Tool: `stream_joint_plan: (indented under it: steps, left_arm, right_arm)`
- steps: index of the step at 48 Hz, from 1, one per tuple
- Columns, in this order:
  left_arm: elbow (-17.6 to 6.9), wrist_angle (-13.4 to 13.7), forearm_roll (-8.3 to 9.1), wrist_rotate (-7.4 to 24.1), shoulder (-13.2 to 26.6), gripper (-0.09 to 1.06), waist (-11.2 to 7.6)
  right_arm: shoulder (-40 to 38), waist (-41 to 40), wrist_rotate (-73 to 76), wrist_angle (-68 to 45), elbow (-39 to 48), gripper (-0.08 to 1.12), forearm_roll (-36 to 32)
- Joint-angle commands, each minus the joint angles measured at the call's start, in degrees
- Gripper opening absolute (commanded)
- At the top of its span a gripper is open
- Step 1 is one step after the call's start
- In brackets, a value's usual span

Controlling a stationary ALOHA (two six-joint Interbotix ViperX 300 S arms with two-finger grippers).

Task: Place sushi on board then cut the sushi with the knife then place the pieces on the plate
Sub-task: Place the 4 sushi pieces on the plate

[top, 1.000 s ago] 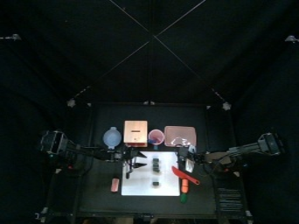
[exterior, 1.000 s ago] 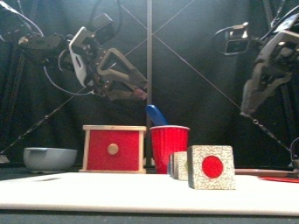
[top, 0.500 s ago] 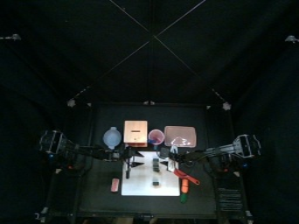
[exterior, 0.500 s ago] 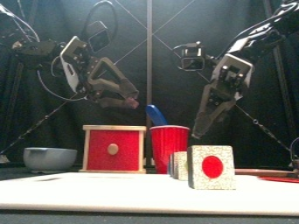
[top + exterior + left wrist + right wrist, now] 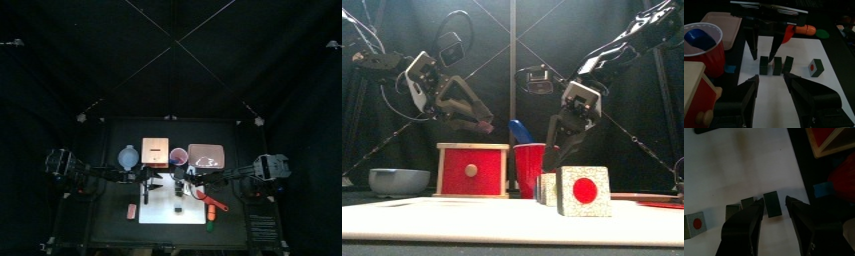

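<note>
The sushi roll stands in several dark green blocks (image 5: 777, 64) on the white cutting board (image 5: 181, 215). One end piece (image 5: 584, 190) shows its red centre. My left gripper (image 5: 769, 80) hangs open over the board's back left, a little short of the blocks. My right gripper (image 5: 774, 202) is open too, low above the row, and the block (image 5: 771, 205) at the cup end of the row shows between its jaws. The red knife (image 5: 210, 203) lies at the board's right edge. A blue knife (image 5: 520, 130) stands in the red cup (image 5: 536, 165). The pink tray (image 5: 205, 155) sits behind the board.
The wooden box with its red drawer front (image 5: 473, 170) and the blue-grey bowl (image 5: 398, 180) stand at the back left. A small red toy (image 5: 132, 210) lies left of the board. An orange toy (image 5: 804, 29) and a green one (image 5: 822, 33) lie right of the board.
My right arm has swung in from the right and come down over the sushi blocks. The left gripper has drawn back a little to the left.
</note>
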Motion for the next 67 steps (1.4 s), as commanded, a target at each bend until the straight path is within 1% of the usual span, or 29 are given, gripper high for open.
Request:
stream_joint_plan:
  steps: [1,15,20,25,31,33,36,44,50,56,60,67]
  left_arm:
    - [-0.4,-0.4,0.09,0.1,-0.9,0.82,0.18]
    - [0.0,-0.4,0.09,0.1,-0.9,0.82,0.53]
    - [0.1,-0.4,0.09,0.1,-0.9,0.82,0.53]
    - [0.2,-0.4,0.00,0.0,-0.8,0.82,0.62]
    - [0.2,-0.4,0.00,0.0,-0.5,0.82,0.70]
    - [0.2,-0.4,0.00,0.0,-0.4,0.82,0.70]
    - [0.2,-0.4,0.00,0.0,-0.4,0.82,0.70]
    - [0.3,-0.1,-0.09,0.0,-0.4,0.82,0.70]
    - [0.2,-0.1,0.09,0.0,-0.4,0.82,0.70]
    - [0.2,-0.1,-0.09,0.0,-0.4,0.82,0.70]
    - [0.2,-0.1,-0.09,0.0,-0.4,0.82,0.70]
    - [0.2,0.0,-0.09,0.0,-0.4,0.82,1.05]
  right_arm:
    - [-0.6,-0.4,0.0,0.1,-1.2,0.77,-0.4]
    - [1.3,-0.4,0.1,0.2,-1.6,0.77,-0.2]
    - [1.9,-0.4,0.0,0.2,-1.6,0.75,-0.4]
    - [2.2,-0.4,0.0,0.2,-1.6,0.70,-0.4]
    - [1.4,-0.6,0.2,0.4,-1.2,0.58,-0.4]
    - [1.1,-0.7,0.3,0.7,-1.1,0.56,-0.4]
    - [-0.5,-1.5,0.1,2.1,-0.6,0.53,-0.1]
    - [-7.3,-3.7,0.1,6.5,1.3,0.54,-0.4]
    - [-13.0,-6.9,0.4,10.4,3.3,0.54,0.0]
    - [-17.4,-10.7,0.4,13.9,5.7,0.54,0.0]
    - [-18.5,-13.5,0.6,14.8,6.8,0.54,0.0]
    - [-17.5,-18.7,0.5,13.1,7.8,0.54,-0.4]
